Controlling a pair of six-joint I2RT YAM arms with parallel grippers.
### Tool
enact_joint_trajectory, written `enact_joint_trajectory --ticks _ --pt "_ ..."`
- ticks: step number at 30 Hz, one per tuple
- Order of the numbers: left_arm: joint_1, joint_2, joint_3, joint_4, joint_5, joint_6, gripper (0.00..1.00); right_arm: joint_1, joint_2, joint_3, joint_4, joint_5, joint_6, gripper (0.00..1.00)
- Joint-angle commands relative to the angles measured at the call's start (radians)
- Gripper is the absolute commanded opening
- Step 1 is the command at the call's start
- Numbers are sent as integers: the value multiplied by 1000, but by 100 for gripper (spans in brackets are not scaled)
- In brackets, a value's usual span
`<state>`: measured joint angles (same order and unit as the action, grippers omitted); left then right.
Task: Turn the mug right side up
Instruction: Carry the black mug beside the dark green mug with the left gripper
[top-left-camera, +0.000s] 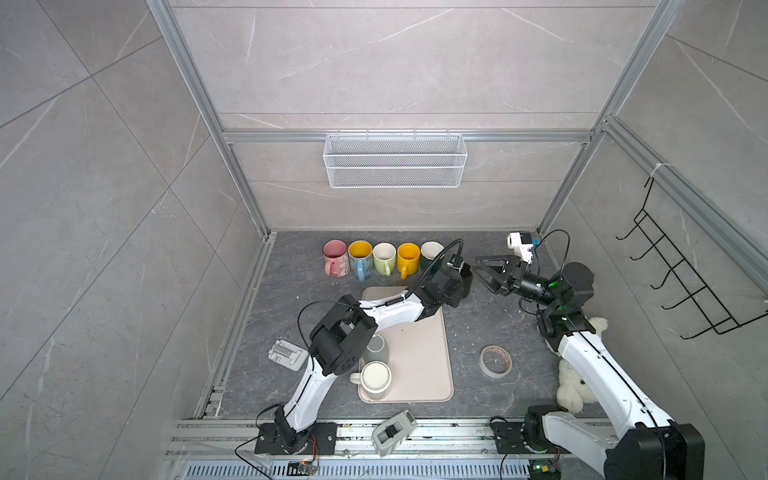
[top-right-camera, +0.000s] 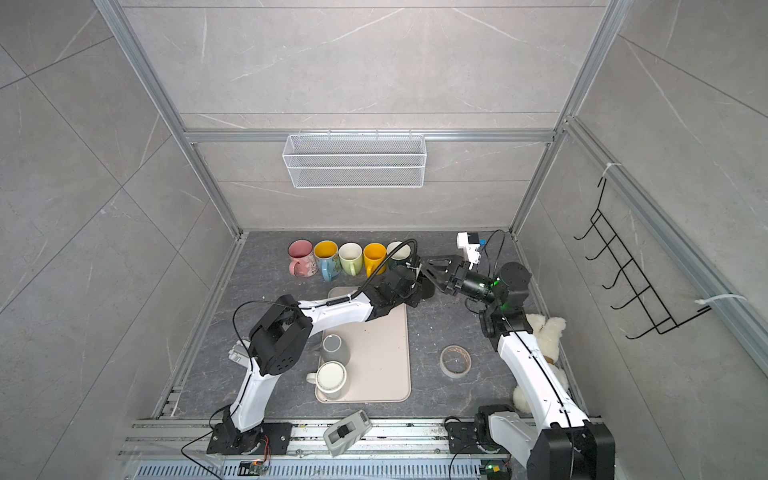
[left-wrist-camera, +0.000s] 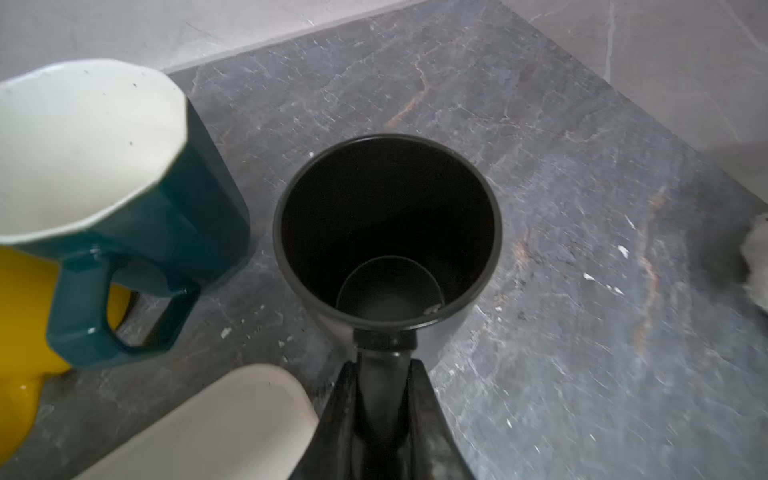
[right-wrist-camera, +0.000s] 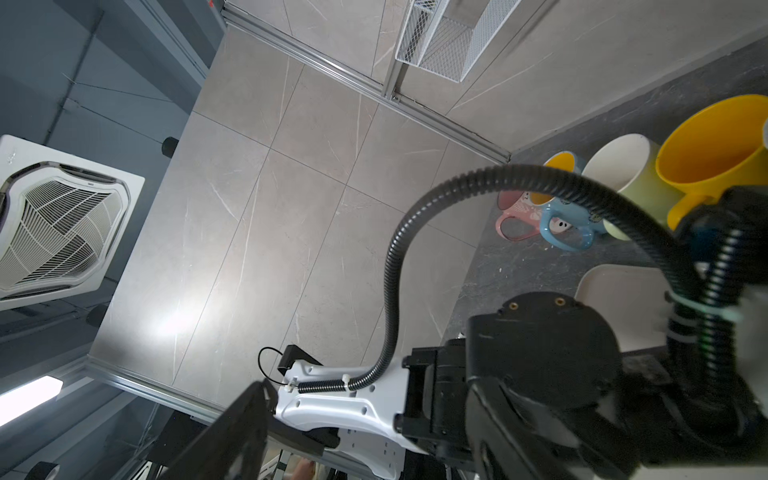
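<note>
Left arm (top-left-camera: 390, 311) stretched over tray (top-left-camera: 428, 365) toward 1 o'clock. Left jaws narrow, pinching handle (left-wrist-camera: 384, 374) of black mug (left-wrist-camera: 386, 216), upright on counter (left-wrist-camera: 582, 291). Right arm (top-left-camera: 536, 286) raised and level. Right jaws wide and empty at mug's 3 o'clock, probably not touching.

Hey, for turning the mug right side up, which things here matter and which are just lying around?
Job: left gripper, shut on the handle of the black mug; grey mug and white mug, bottoms up on the tray; row of upright mugs.
Lying about: tape roll, plush toy, wire basket, hook rack.
</note>
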<state>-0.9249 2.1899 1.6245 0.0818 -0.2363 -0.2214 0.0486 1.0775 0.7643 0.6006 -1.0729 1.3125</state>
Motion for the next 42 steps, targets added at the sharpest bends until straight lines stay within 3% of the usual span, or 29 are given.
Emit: enact_joint_trajectory --ticks 1,10,37,42 --pt "0 5 92 188 -73 36 0 -19 -8 -30 80 -30 65 76" --pt "1 112 197 174 -142 93 0 -65 14 -79 241 -43 191 76" --pt "17 290 371 125 -311 89 0 -101 -7 -107 171 -55 150 77" --pt "22 304 385 119 -312 85 6 -102 -10 -108 146 -55 132 76"
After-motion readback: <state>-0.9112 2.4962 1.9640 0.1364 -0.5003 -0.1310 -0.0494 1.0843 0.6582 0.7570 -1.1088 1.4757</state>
